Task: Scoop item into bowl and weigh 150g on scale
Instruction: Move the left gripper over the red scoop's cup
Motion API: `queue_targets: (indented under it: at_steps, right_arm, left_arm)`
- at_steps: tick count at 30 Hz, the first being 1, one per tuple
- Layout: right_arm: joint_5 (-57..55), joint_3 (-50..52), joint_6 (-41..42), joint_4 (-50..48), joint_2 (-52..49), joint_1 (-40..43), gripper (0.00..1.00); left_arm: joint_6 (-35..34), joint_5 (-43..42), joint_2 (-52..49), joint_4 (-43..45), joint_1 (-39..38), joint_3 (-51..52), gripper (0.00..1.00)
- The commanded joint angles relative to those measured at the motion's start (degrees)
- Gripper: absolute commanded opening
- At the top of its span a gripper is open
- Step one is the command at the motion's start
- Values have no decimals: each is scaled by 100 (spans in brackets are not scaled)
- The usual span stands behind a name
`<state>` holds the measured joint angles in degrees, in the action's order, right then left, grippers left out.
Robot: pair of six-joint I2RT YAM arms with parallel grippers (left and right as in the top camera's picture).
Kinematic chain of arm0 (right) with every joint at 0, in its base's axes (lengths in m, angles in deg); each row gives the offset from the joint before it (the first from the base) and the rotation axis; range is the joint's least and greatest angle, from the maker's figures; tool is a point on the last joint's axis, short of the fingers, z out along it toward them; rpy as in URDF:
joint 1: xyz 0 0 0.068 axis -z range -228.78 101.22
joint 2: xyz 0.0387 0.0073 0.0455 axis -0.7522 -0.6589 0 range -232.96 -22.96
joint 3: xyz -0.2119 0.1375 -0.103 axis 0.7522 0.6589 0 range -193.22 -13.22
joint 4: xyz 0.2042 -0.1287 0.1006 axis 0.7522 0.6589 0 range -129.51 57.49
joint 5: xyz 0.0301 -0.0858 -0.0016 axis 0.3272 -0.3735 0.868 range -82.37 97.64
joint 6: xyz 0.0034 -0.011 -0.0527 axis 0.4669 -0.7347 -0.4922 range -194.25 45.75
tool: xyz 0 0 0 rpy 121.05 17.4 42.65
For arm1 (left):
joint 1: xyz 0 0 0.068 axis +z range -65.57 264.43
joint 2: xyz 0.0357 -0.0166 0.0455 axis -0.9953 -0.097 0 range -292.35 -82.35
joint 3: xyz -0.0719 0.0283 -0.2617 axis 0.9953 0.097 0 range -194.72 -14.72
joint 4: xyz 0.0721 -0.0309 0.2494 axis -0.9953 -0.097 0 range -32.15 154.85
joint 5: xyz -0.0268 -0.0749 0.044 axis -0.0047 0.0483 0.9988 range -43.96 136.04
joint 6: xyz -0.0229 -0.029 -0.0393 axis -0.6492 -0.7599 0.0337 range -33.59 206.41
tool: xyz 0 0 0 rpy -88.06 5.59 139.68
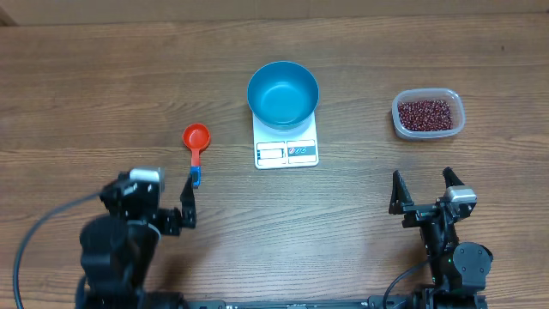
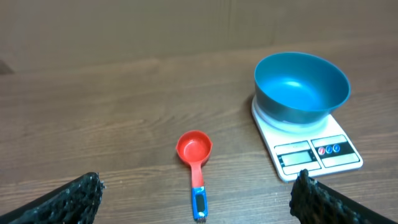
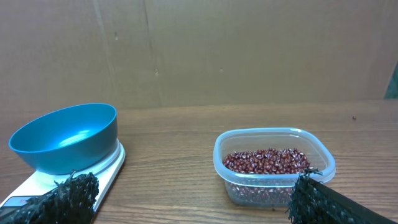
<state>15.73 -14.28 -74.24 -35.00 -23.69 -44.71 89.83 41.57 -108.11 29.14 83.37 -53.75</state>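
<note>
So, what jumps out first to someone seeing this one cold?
The bright blue bowl grabs the eye: it sits empty on the white scale in the middle of the scene. Next comes the orange-red scoop, lying to its left with the blue-tipped handle pointing toward the robot. Off to the right is the clear tub of dark red beans.
</note>
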Motion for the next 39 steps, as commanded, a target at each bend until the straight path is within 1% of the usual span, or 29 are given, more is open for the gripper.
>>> queue_targets:
  at_steps: [1, 11, 18, 25, 30, 39]
  right_arm:
    - [-57, 61, 15, -33, 61, -20, 100]
    - [-57, 61, 15, -33, 61, -20, 100]
    - [-57, 61, 15, -33, 61, -22, 100]
    - [-57, 61, 15, -33, 61, -20, 100]
    - [-57, 61, 15, -33, 61, -20, 100]
    - [-57, 61, 15, -33, 61, -22, 100]
  left_arm:
    - [291, 35, -785, -225, 39, -702, 99]
    - [520, 37, -3093, -1720, 42, -2645, 100]
    - [538, 35, -4363, -2352, 44, -3611, 100]
    - [540, -52, -5246, -2723, 378, -4065, 100]
    - [586, -48, -5528, -2750, 584, -4096, 100]
    - [601, -48, -5943, -2723, 597, -4096, 99]
